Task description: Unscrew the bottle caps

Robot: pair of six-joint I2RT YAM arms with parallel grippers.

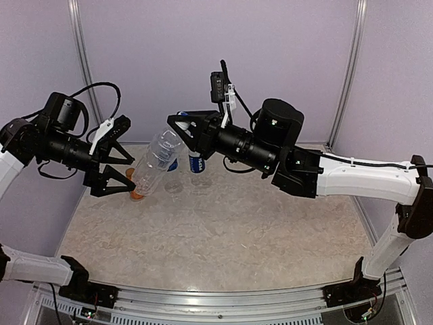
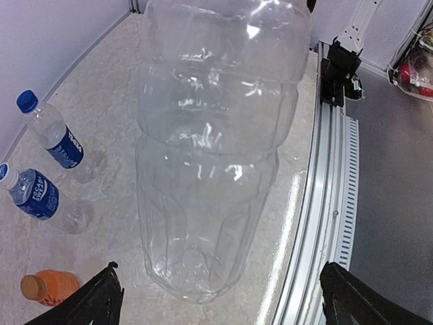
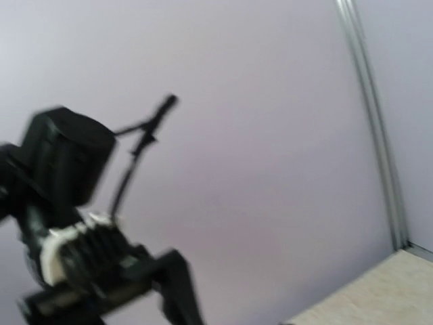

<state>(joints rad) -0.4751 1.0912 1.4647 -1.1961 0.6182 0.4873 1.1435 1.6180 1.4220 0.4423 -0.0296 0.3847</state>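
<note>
A large clear unlabelled bottle [image 1: 155, 162] hangs tilted above the table, its neck end inside my right gripper [image 1: 177, 128], which is shut on it; its cap is hidden there. My left gripper [image 1: 128, 175] stands open, its fingers on either side of the bottle's base without touching. In the left wrist view the same bottle [image 2: 210, 149] fills the middle, bottom away from the camera, between the fingertips [image 2: 101, 305]. Two blue-labelled bottles [image 2: 57, 139] [image 2: 34, 196] with blue caps [image 2: 27, 101] stand at the left. An orange bottle [image 2: 51, 288] wears an orange cap [image 2: 30, 287].
The table's metal front rail [image 2: 328, 203] runs well in front of the hanging bottle. Purple walls close off the back and sides. The right wrist view is blurred and shows the wall, a metal post, a corner of the table top and the left arm [image 3: 67, 223].
</note>
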